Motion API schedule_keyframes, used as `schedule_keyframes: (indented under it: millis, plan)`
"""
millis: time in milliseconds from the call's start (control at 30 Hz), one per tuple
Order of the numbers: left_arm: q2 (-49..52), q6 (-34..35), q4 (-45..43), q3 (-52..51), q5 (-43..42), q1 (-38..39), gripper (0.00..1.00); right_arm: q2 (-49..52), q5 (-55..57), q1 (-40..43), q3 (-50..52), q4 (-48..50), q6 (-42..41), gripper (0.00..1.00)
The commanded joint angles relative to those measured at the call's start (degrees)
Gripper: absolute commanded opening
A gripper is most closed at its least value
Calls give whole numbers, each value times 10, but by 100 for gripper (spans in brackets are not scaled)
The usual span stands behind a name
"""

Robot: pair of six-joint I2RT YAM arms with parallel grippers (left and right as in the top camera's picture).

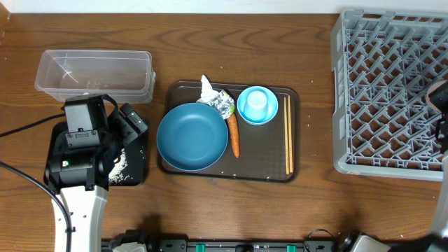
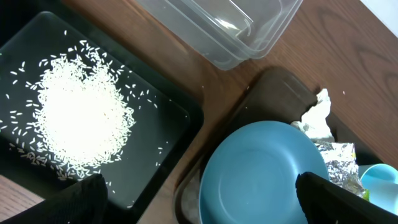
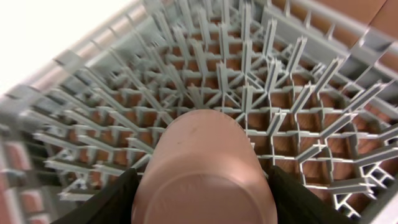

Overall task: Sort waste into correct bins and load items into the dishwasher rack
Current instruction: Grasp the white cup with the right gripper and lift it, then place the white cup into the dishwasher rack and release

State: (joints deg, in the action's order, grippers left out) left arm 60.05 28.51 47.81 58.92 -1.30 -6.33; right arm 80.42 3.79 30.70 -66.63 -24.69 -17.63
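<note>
White rice grains (image 2: 78,115) lie heaped in the black tray (image 2: 168,134), beside the clear tub (image 1: 94,73). My left gripper (image 2: 199,199) is open and empty, above the gap between the black tray and the wide blue bowl (image 1: 192,136). On the brown tray, the crumpled wrapper (image 1: 218,100) and carrot (image 1: 234,136) lie by the bowl. A pale-blue cup (image 1: 256,103) stands in the small light-blue bowl (image 1: 269,115). Chopsticks (image 1: 288,136) lie at the right. My right gripper (image 3: 202,199) is shut on a pale, pinkish-looking cup (image 3: 202,155), base towards the camera, over the grey rack (image 3: 280,81).
The dark-brown serving tray (image 1: 262,157) sits mid-table between the bins and the rack (image 1: 385,91). The left arm's body covers most of the black tray in the overhead view. Bare wooden table lies between the brown tray and the rack.
</note>
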Motion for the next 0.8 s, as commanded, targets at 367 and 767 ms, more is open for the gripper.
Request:
schedule_keyframes:
  millis: [367, 767]
  plan:
    - [2, 1, 2, 10, 5, -2, 100, 60, -49, 7, -10, 11, 10, 79]
    - [2, 1, 2, 10, 5, -2, 100, -10, -181, -60, -14, -19, 10, 91]
